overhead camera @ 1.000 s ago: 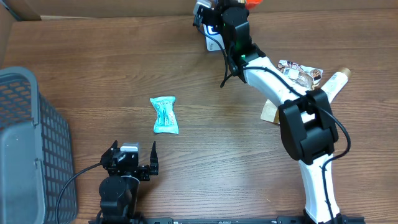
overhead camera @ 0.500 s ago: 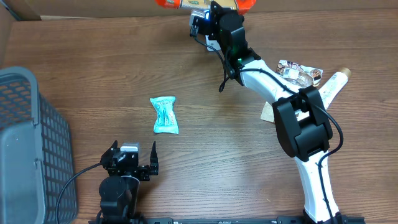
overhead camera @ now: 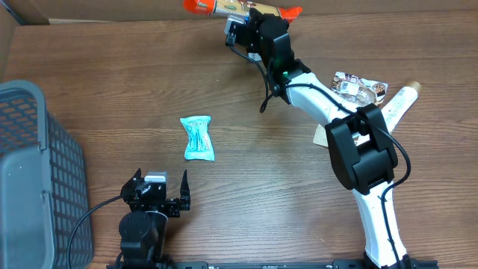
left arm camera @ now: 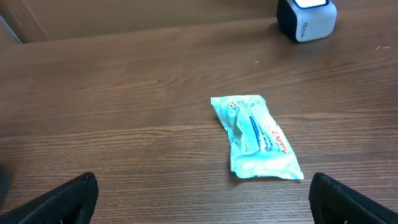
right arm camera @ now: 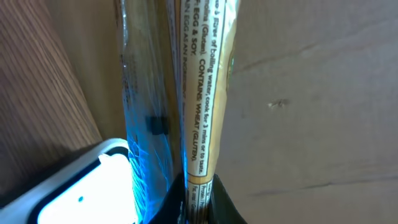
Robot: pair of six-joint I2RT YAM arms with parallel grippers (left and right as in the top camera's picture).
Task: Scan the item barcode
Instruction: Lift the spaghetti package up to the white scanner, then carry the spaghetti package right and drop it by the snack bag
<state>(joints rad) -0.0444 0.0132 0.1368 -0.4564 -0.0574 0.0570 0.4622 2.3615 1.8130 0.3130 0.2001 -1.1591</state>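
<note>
A long tan packet with orange ends (overhead camera: 224, 7) lies crosswise at the table's far edge, and my right gripper (overhead camera: 252, 16) is shut on it. In the right wrist view the packet (right arm camera: 199, 93) runs upward from the shut gripper (right arm camera: 198, 202), its printed label facing me. Just left of it glows the white face of the barcode scanner (right arm camera: 81, 186), throwing blue light on the wrapper. The scanner (left arm camera: 306, 18) also shows far off in the left wrist view. My left gripper (overhead camera: 160, 196) rests open near the front edge, with nothing between its fingers.
A teal packet (overhead camera: 198, 138) lies flat mid-table, ahead of the left gripper (left arm camera: 202, 202). A grey basket (overhead camera: 30, 172) fills the left side. Snack packets (overhead camera: 361, 86) and a pale tube (overhead camera: 399, 101) lie at the right. A cardboard wall (right arm camera: 311, 93) stands behind the table.
My right gripper has carried the long packet down and to the left over the scanner; more of the packet now shows at the top edge. The left arm has stayed still.
</note>
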